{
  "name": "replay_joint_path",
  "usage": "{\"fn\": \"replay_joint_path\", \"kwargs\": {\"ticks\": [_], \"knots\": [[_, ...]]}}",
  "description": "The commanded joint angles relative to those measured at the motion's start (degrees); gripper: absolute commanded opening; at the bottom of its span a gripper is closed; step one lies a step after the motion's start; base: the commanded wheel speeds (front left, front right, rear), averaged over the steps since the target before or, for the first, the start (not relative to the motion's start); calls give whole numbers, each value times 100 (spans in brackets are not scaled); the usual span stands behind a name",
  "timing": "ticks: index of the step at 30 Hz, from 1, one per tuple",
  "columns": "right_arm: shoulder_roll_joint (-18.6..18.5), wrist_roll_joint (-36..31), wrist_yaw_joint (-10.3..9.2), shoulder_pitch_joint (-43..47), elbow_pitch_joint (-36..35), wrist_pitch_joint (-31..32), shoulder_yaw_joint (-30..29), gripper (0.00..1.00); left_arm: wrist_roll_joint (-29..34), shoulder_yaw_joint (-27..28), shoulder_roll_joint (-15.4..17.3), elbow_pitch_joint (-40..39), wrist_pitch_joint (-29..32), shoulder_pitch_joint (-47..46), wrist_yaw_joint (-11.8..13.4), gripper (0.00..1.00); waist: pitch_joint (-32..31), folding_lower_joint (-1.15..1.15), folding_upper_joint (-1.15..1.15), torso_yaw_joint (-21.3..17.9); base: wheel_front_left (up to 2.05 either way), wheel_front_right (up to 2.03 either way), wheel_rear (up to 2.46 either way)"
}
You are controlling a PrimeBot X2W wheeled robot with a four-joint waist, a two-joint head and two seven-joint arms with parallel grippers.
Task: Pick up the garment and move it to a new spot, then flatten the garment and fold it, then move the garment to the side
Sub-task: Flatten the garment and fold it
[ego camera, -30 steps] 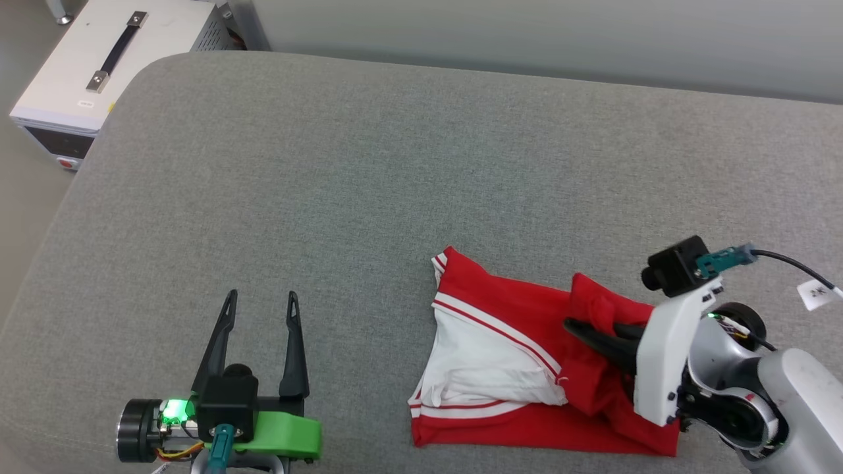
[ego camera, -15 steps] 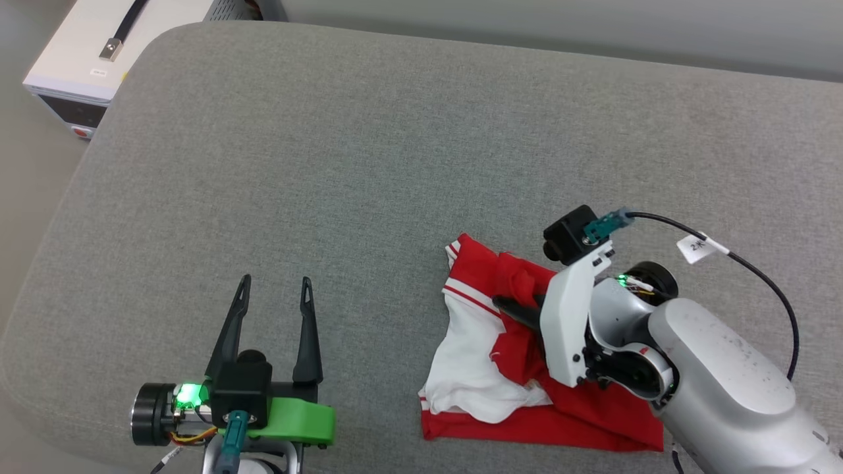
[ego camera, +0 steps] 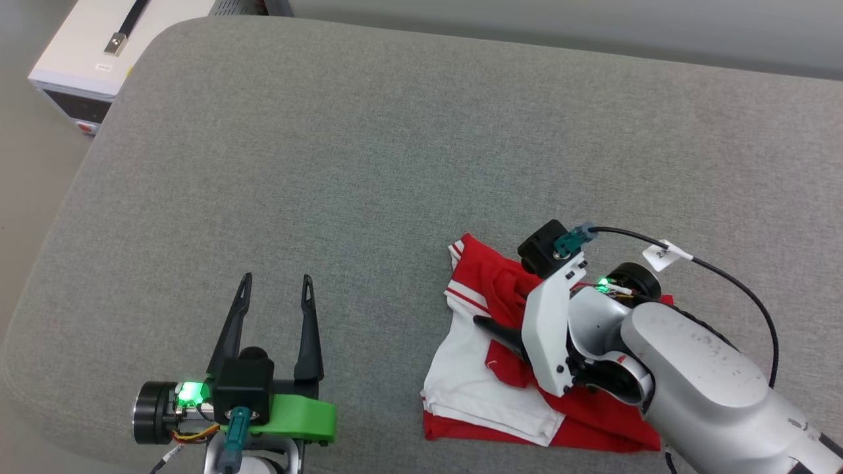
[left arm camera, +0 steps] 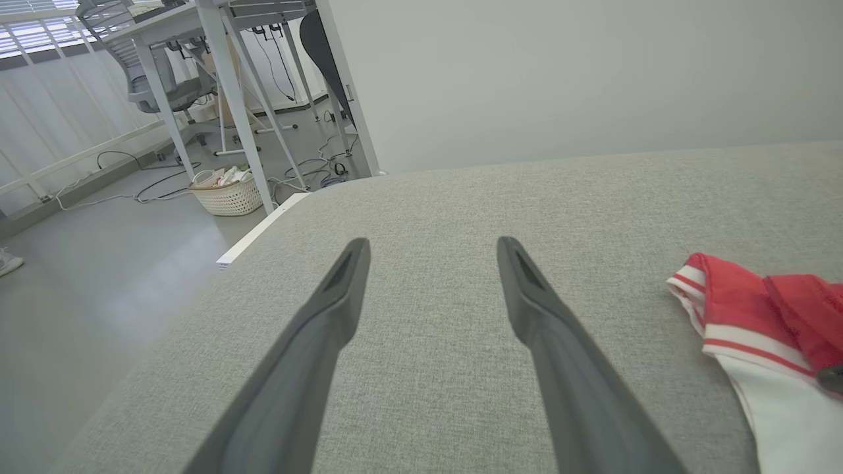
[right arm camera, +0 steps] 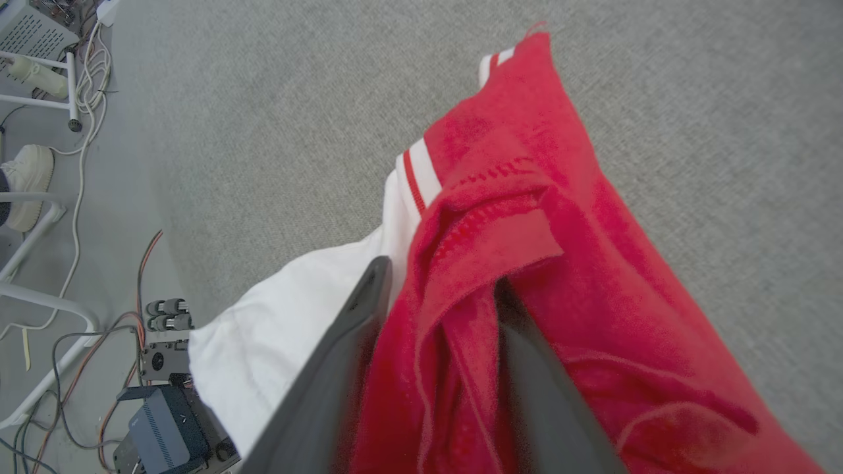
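One rumpled red jersey shirt with white sleeves and striped trim [ego camera: 484, 286] sits bunched near the right front of the grey woven cushion [ego camera: 329, 164], long axis roughly left-right. Right gripper [right arm camera: 441, 276] is on top of it, pinching a soft red fold. Left gripper [ego camera: 276, 280] sits well off to its left, fingers spread, empty

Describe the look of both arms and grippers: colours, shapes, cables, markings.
Each gripper has two long, dark, tapering fingers. The left gripper sits on a bright green mount with a black camera block, a glowing green light and a teal plug. The right gripper has a white bracket, a speckled silver forearm, and a black cable bearing a white tag.
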Motion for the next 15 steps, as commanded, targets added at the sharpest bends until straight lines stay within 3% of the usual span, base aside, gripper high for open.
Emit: {"fn": "replay_joint_path", "kwargs": {"ticks": [1, 9, 15], "knots": [[-75, 133, -4, 1, -113, -100, 6, 100, 23, 31, 6, 11, -34, -7, 53, 100, -125, 0, 0, -89, 0, 0, 0], [-831, 245, -4, 356, -1140, -1133, -385, 100, 1, 117, 122, 27, -34, 211, 36, 100, -516, 0, 0, -434, 0, 0, 0], [-1126, -449, -4, 851, -1330, -2180, -1357, 100, -31, 209, 182, 36, -34, 341, 15, 100, -768, 0, 0, -698, 0, 0, 0]]}}
